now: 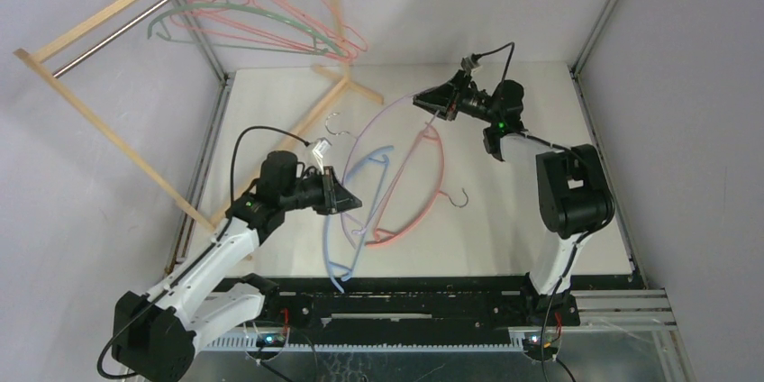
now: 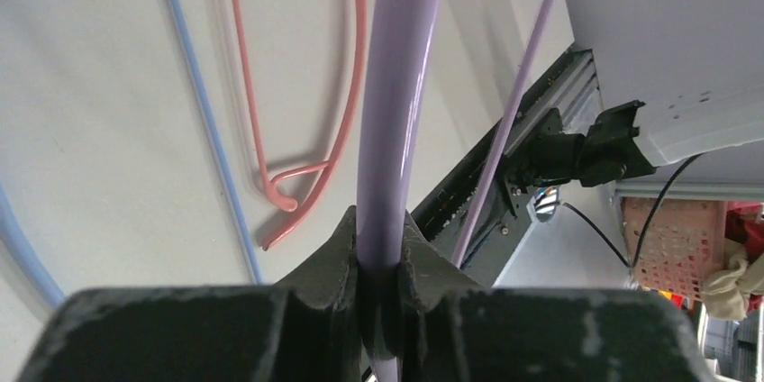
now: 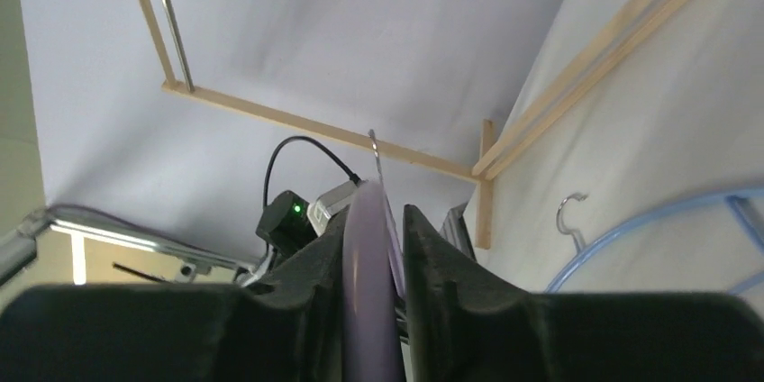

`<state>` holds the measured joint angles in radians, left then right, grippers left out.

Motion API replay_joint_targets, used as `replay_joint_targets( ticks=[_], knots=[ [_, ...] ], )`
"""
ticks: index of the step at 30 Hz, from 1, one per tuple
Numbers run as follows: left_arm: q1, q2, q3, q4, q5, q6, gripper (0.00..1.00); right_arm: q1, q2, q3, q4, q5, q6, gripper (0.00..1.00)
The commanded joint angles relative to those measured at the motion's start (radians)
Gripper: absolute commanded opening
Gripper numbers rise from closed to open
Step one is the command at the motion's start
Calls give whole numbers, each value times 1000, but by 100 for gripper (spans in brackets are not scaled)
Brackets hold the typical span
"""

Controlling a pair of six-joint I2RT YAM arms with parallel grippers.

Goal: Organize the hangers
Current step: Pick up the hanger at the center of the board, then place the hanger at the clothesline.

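Note:
A lilac hanger (image 1: 369, 130) arcs above the table between both arms. My left gripper (image 1: 353, 202) is shut on its thick bar (image 2: 396, 85), the fingers (image 2: 338, 251) pinching it from both sides. My right gripper (image 1: 423, 101) is at the hanger's other end. There the lilac bar (image 3: 369, 292) lies between slightly parted jaws, against one finger with a sliver of gap to the other. A blue hanger (image 1: 365, 162) and a pink hanger (image 1: 440, 186) lie flat on the table under the lilac one.
A light wooden rack (image 1: 90, 112) with a metal rod (image 1: 108, 35) leans at the back left. A green hanger (image 1: 243, 11) and thin pink wire hangers (image 1: 297, 4) hang on it. The rack's foot (image 1: 347, 85) rests on the table's far side. Grey walls enclose the table.

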<state>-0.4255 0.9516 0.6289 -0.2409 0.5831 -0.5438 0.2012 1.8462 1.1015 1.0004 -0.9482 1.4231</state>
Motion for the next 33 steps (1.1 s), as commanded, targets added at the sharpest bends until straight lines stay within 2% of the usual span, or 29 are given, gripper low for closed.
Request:
replay_joint_targets(
  ticks=[1,4,7,11,15,18,21,27,33],
  knots=[
    [-13,-33,21,-48,-26,65,0,0,-58,16,-257,0,-105,44],
    [-12,-70,54,-157,-124,90,0,0,-123,17,-602,35,-342,70],
    [-2,-118,77,-262,-228,106,0,-8,-161,15,-930,89,-567,84],
    [3,-170,124,-402,-405,111,0,-36,-212,-7,-1202,220,-742,100],
    [3,-209,219,-566,-704,65,0,-63,-273,-8,-1346,366,-847,100],
    [2,-216,300,-682,-941,26,0,-73,-290,-2,-1350,370,-852,100],
    [2,-168,412,-784,-1100,11,0,-69,-292,9,-1342,367,-836,100],
    [23,-52,573,-933,-1329,-35,0,-65,-299,14,-1340,360,-822,100],
    [91,25,670,-887,-1351,1,0,-67,-300,14,-1347,347,-826,100]
  ],
)
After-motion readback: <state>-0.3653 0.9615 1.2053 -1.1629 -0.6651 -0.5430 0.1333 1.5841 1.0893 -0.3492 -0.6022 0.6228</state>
